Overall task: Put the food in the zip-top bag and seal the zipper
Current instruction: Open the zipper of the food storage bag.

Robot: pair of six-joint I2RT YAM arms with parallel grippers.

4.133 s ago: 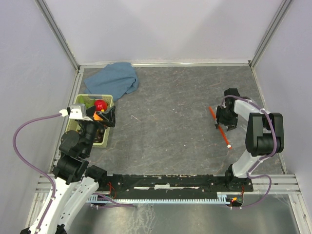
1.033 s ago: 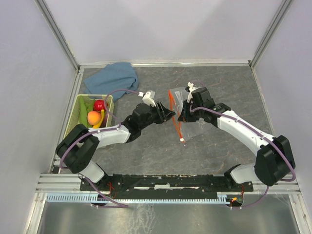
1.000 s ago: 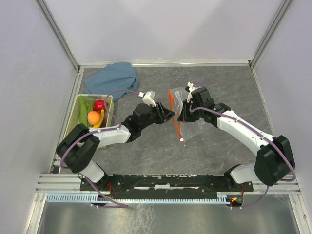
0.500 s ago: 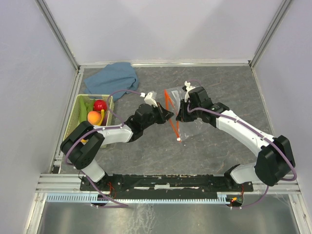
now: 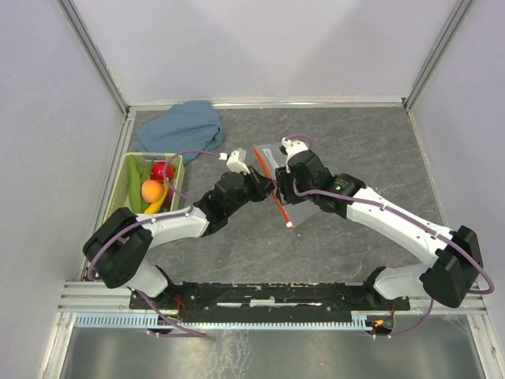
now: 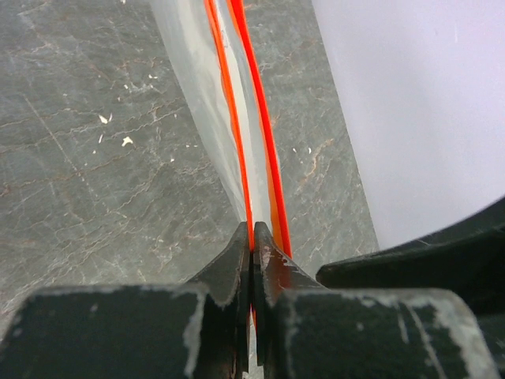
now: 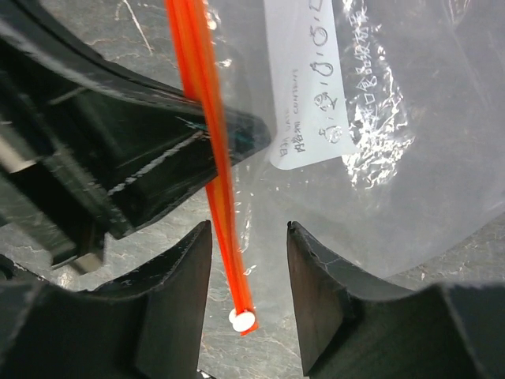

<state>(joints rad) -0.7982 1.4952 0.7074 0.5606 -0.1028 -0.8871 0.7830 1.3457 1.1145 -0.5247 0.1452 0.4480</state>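
White arm links, black joints, purple cables; black pincer fingers, scuffed edges

Left gripper now clamped on thin red-orange zipper strip of clear plastic bag, right gripper now released, parted.

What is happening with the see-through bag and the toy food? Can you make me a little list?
left gripper: shut, pinching the zipper
right gripper: open, one finger on each side of the zipper, near the white slider tip
zip-top bag: clear, held by its zipper edge, no food visible inside
food: in the pale green basket, on the table's left side
blue cloth: crumpled beyond the basket, near the back wall
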